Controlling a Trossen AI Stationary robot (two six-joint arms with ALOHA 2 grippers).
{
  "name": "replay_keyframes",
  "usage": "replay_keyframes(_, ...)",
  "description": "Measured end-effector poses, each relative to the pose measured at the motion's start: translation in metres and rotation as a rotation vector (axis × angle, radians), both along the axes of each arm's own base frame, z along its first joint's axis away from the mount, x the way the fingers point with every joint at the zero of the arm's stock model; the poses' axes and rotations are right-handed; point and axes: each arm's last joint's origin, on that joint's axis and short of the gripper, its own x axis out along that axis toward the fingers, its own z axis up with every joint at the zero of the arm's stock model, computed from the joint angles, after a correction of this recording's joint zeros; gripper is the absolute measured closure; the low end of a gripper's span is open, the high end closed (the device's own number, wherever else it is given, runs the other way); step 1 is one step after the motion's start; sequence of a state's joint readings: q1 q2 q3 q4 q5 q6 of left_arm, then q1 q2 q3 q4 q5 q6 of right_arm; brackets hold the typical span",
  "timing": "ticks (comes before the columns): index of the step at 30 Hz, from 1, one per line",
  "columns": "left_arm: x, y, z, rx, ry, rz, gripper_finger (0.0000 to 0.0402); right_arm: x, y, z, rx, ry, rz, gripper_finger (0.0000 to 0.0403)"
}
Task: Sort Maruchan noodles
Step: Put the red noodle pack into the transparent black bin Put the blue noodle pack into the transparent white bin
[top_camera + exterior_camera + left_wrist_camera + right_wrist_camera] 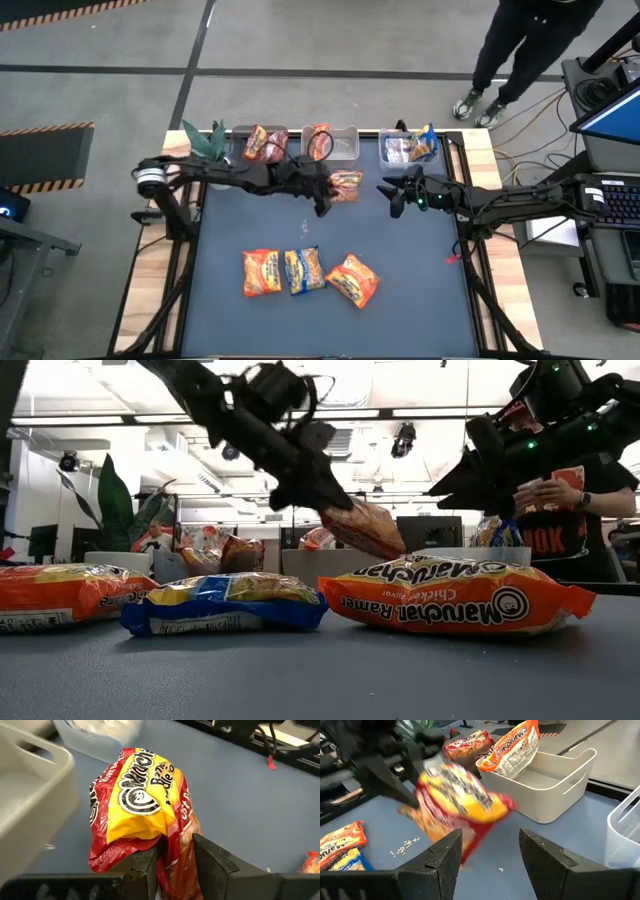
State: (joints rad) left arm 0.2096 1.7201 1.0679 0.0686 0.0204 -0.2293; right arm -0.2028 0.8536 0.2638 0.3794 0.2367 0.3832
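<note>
While partly covered overhead, left wrist view shows fingers (172,865) pinching red packet (142,805).

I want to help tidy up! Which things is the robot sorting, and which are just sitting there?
Being sorted:
- red packet gripped by the left gripper
- three packets on the mat: orange, blue, orange
- packets already in the bins

Just there:
- green plant
- person standing beyond the table
- right gripper, open, waiting nearby
</note>
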Motion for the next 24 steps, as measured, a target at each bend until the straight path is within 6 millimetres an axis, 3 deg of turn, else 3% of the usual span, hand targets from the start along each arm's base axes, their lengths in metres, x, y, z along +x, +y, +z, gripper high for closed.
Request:
replay_keyframes(7, -0.042, -0.002, 0.056, 0.186, 0.04, 0.12, 0.0313, 0.0, 0.0, 0.0, 0.0, 0.002, -0.001, 0.0218)
replay_keyframes(14, -0.098, 0.001, 0.106, 0.45, 0.104, 0.407, 0.0315, 0.001, 0.0, -0.001, 0.002, 0.005, -0.002, 0.0219)
replay_keyframes(19, -0.13, 0.016, 0.112, 0.581, 0.277, 0.678, 0.0319, 0.001, 0.0, -0.001, 0.001, 0.007, -0.003, 0.0219)
replay_keyframes(24, -0.143, 0.043, 0.099, 0.555, 0.419, 0.788, 0.0319, 0.0, -0.001, -0.001, -0.006, 0.008, -0.025, 0.0218)
